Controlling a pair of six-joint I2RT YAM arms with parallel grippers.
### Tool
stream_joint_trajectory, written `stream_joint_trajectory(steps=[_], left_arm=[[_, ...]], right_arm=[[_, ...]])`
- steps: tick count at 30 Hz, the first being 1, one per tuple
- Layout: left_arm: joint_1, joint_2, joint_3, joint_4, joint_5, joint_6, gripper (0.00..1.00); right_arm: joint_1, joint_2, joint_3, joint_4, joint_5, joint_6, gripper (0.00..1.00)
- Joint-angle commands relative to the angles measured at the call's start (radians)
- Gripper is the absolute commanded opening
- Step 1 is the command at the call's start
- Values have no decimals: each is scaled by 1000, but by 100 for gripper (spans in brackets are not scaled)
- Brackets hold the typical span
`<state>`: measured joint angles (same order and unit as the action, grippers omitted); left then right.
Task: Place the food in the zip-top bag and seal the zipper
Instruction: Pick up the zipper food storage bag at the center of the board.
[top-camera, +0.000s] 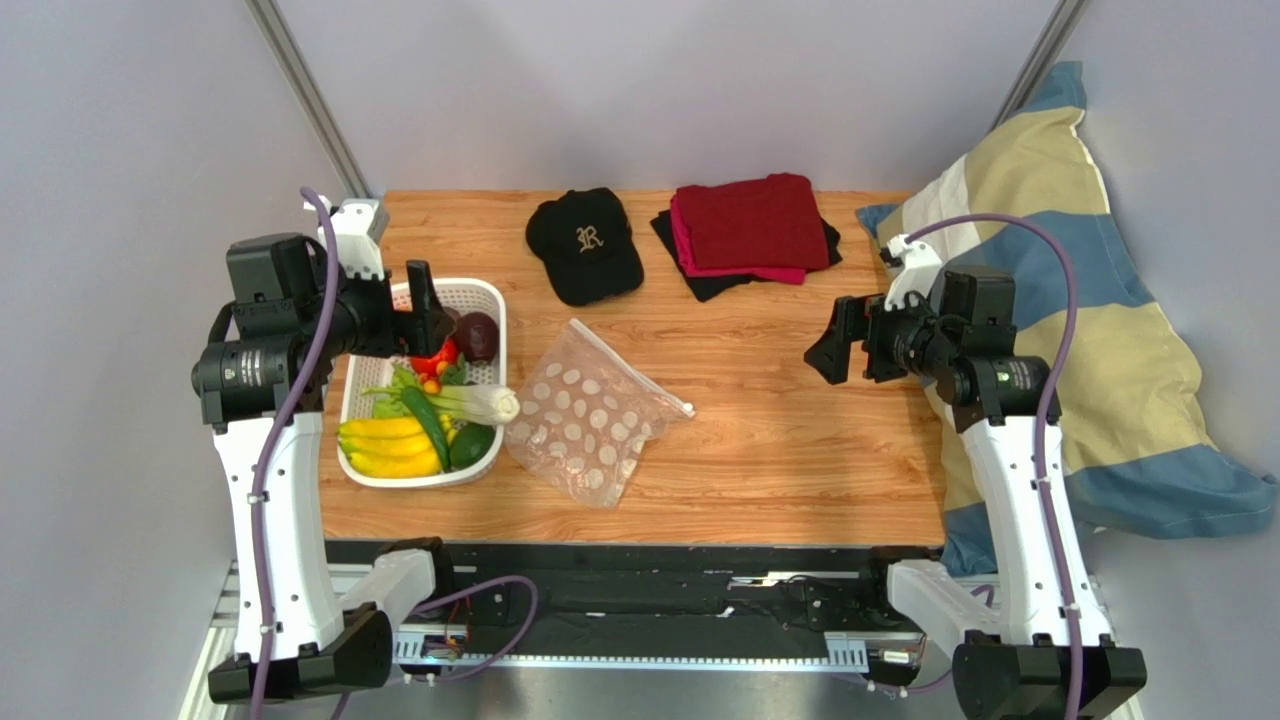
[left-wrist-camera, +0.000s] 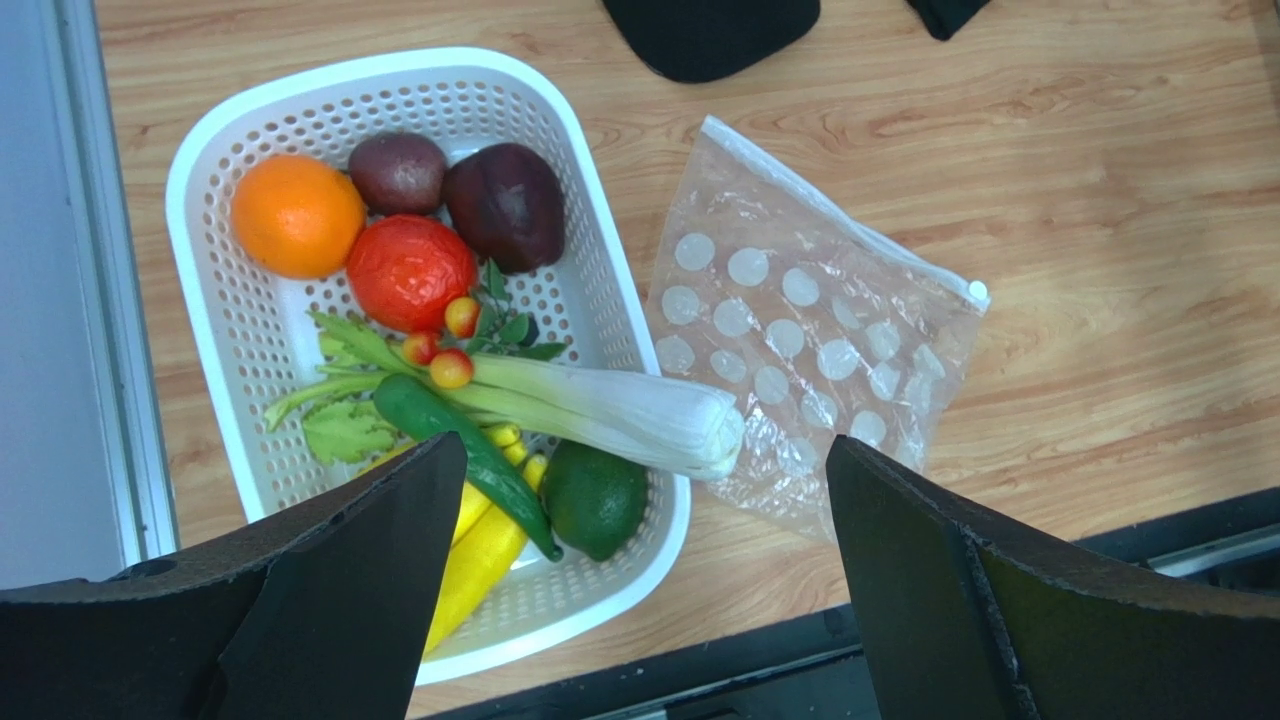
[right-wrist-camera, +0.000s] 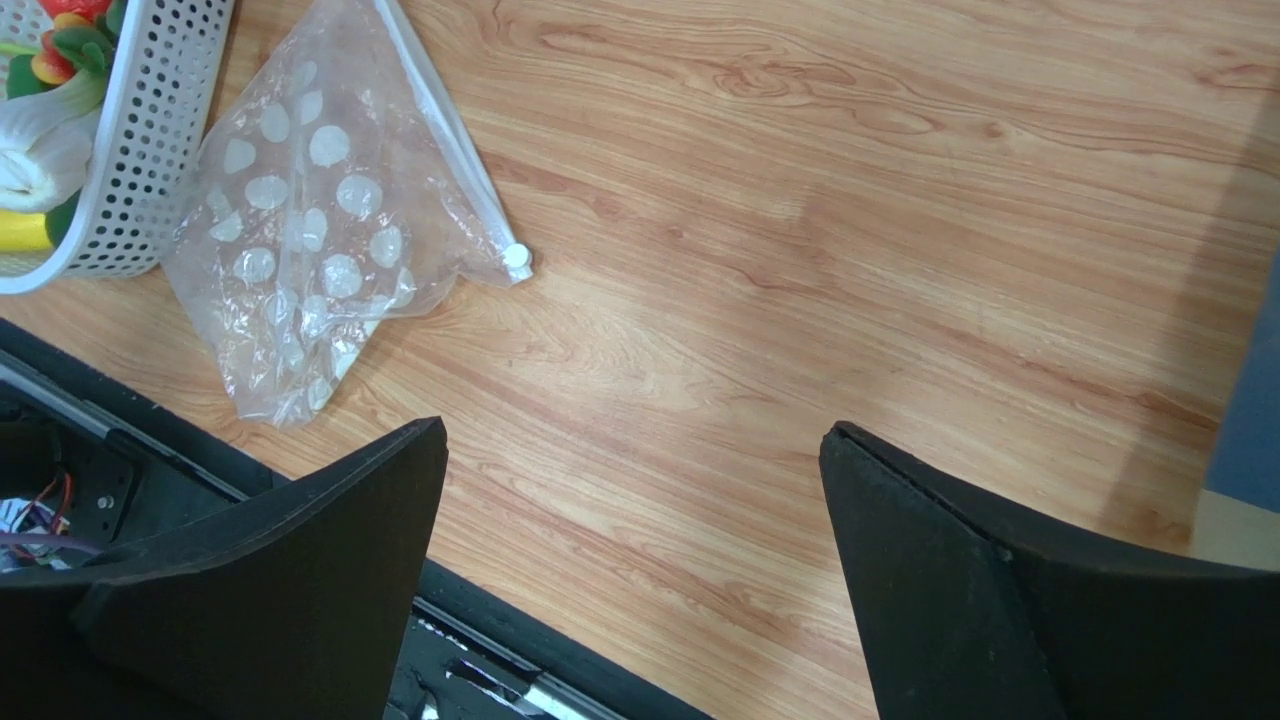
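Observation:
The food lies in a white basket (left-wrist-camera: 211, 135) at the table's left: an orange (left-wrist-camera: 296, 215), a red round fruit (left-wrist-camera: 409, 272), a dark purple fruit (left-wrist-camera: 508, 203) and a long pale-green-and-white stalk (left-wrist-camera: 616, 413) whose end sticks over the rim. The dotted clear zip-top bag (top-camera: 586, 413) lies flat and empty just right of the basket. Its zipper (left-wrist-camera: 842, 210) runs along the far right edge. My left gripper (left-wrist-camera: 643, 450) is open and empty above the basket (top-camera: 489, 300). My right gripper (right-wrist-camera: 634, 435) is open and empty above bare table, right of the bag (right-wrist-camera: 301, 195).
A black cap (top-camera: 585, 243) and folded red cloth on black cloth (top-camera: 751, 225) lie at the back of the table. A striped pillow (top-camera: 1112, 345) leans off the right edge. The basket also holds a green fruit (left-wrist-camera: 595, 498), a green chilli (left-wrist-camera: 466, 450) and yellow pieces (left-wrist-camera: 481, 548).

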<state>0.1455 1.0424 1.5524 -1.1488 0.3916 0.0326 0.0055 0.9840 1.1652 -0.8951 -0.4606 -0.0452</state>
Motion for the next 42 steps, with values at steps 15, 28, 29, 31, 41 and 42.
stream_joint_trajectory(steps=[15, 28, 29, 31, 41, 42], left_arm=[[0, -183, -166, 233, 108, -11, 99], [0, -188, -227, 225, 194, -3, 99], [0, -191, -229, 224, 194, -3, 99], [-1, -193, -233, 218, 196, 4, 99], [0, -193, -242, 202, 194, 15, 99], [0, -194, -247, 202, 196, 16, 99]], right_arm=[[348, 477, 60, 234, -1, -4, 100], [568, 890, 290, 300, 19, 11, 99], [573, 913, 327, 301, 11, 11, 99], [580, 976, 367, 301, 10, 16, 98], [656, 1145, 473, 320, 63, 2, 98], [668, 1151, 462, 321, 74, -7, 96]])
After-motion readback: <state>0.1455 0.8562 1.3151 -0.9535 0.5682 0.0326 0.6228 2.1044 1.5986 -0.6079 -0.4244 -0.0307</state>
